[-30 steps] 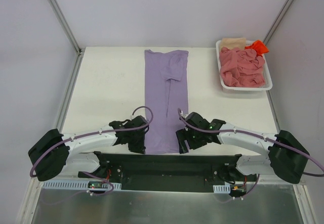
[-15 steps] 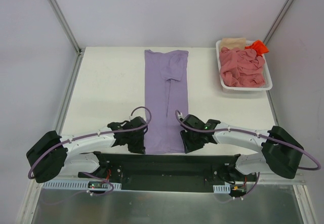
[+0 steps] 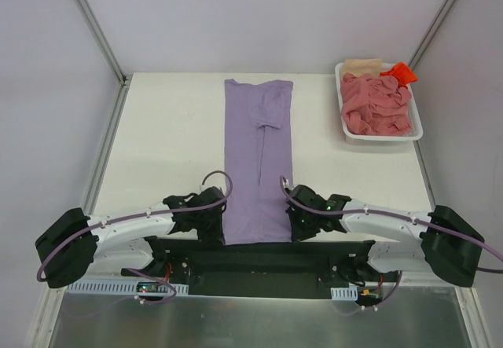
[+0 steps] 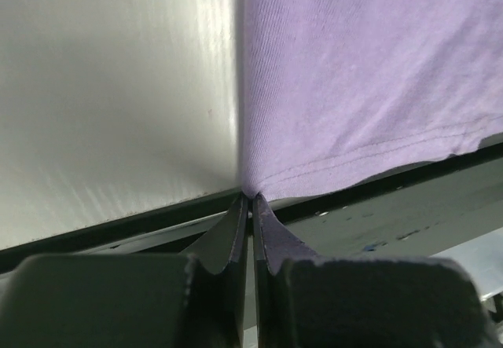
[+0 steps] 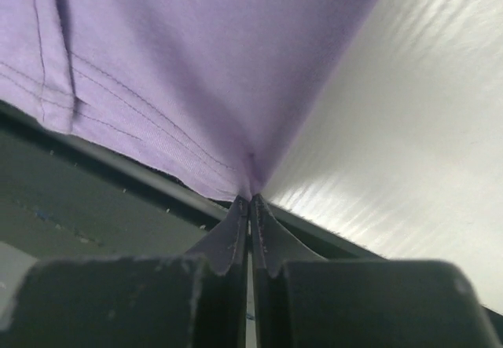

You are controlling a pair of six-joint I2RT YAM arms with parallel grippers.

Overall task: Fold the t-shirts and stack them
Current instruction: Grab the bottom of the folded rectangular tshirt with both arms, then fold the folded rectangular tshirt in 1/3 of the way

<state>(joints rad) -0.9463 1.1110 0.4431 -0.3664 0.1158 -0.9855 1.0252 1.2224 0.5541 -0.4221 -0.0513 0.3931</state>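
Top external view: lavender t-shirt (image 3: 258, 159), judged soft, light and limp, lay flat on tabletop (image 3: 165, 144), stretching away between both grippers. Clamped on hem corners, sound holds: left gripper (image 3: 211, 226), right gripper (image 3: 297, 224).

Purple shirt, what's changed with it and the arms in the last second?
The left tool and right tool, each shut on a near hem corner of the purple shirt, drew back toward the arm bases, pulling the hem to the table near edge. The shirt's far end and the basket of crumpled shirts stayed put.
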